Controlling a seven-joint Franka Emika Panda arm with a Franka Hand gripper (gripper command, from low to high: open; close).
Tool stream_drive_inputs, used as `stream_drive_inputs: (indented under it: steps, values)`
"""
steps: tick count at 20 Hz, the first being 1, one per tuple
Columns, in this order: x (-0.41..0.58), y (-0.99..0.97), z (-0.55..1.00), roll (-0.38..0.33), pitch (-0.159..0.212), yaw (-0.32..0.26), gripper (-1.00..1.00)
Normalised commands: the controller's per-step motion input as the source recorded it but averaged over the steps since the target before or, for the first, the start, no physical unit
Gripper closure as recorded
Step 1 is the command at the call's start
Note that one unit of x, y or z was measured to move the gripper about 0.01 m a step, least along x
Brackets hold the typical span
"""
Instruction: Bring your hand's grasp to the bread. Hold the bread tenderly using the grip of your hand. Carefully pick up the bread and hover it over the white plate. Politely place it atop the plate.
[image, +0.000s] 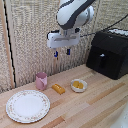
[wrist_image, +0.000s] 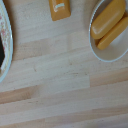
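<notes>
1. My hand (image: 61, 52) hangs high in the air in front of the woven wall, fingers pointing down. I see a plain gap between the two short fingers, so the claw stands parted and it carries nothing.
2. Well below the claw, almost straight under it, the bread (image: 59, 88) lies flat on the wooden table (image: 95, 107), untouched. In the wrist view I catch only part of the bread (wrist_image: 59, 8) at the picture's edge.
3. Just beside the bread, toward the exterior view's right, sits a small pale bowl (image: 78, 85) with yellow-orange pieces in it. The wrist view shows that bowl (wrist_image: 111, 46) holding two oblong pieces, apart from the bread.
4. On the bread's other side, toward the exterior view's left, a pink cup (image: 41, 80) stands upright.
5. Farther below and to the exterior view's left of the claw, nearer the camera, rests the white plate (image: 27, 106). Its patterned rim (wrist_image: 3, 60) shows at the wrist picture's edge.
6. Off to the exterior view's right of the claw stands a black appliance (image: 108, 52) at the table's back.
</notes>
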Motion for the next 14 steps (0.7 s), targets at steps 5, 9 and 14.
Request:
stream_drive_inputs:
  steps: [5, 9, 14]
  values:
    - [0.105, 0.11, -0.26, -0.037, 0.07, 0.136, -1.0]
    - [0.133, 0.12, -0.3, -0.036, 0.091, 0.158, -1.0]
    - [0.17, 0.09, -0.39, -0.046, 0.069, 0.175, -1.0]
